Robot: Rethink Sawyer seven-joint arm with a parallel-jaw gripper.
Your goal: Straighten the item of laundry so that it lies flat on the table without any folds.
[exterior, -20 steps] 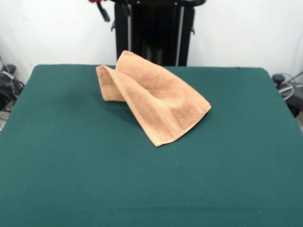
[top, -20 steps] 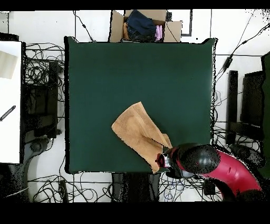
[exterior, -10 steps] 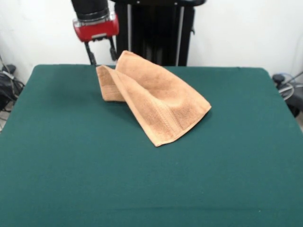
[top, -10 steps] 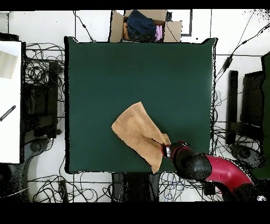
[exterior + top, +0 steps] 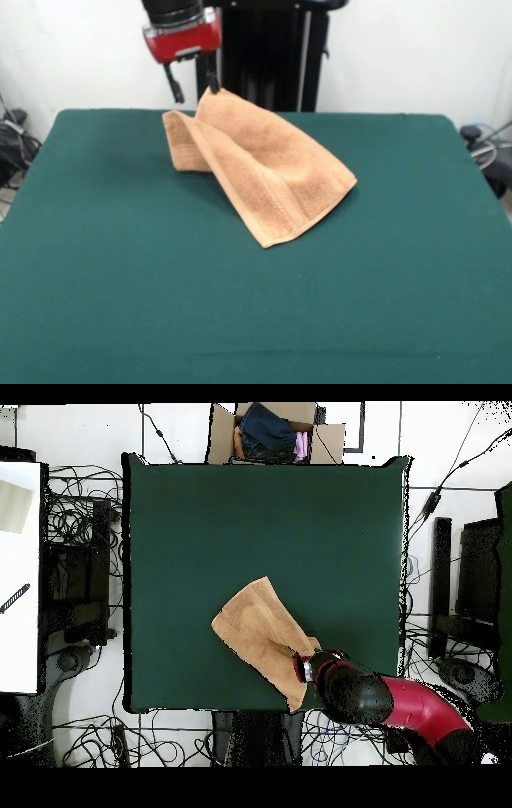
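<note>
Tool [image 5: 193, 85] came down from higher up, now fingers apart above towel [image 5: 260, 168], nothing gripped; towel still folded near table [image 5: 120, 264] edge by robot.

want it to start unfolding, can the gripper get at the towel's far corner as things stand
Probably yes: the open gripper hangs above the towel's raised far corner, and nothing lies between them.

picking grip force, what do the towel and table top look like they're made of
Towel: soft terry-like cloth, matte orange-tan, with a nubby pile and a woven band near its hem. Table: dark green, matte felt-like covering, with no shine or grain; what lies under it cannot be seen.
</note>
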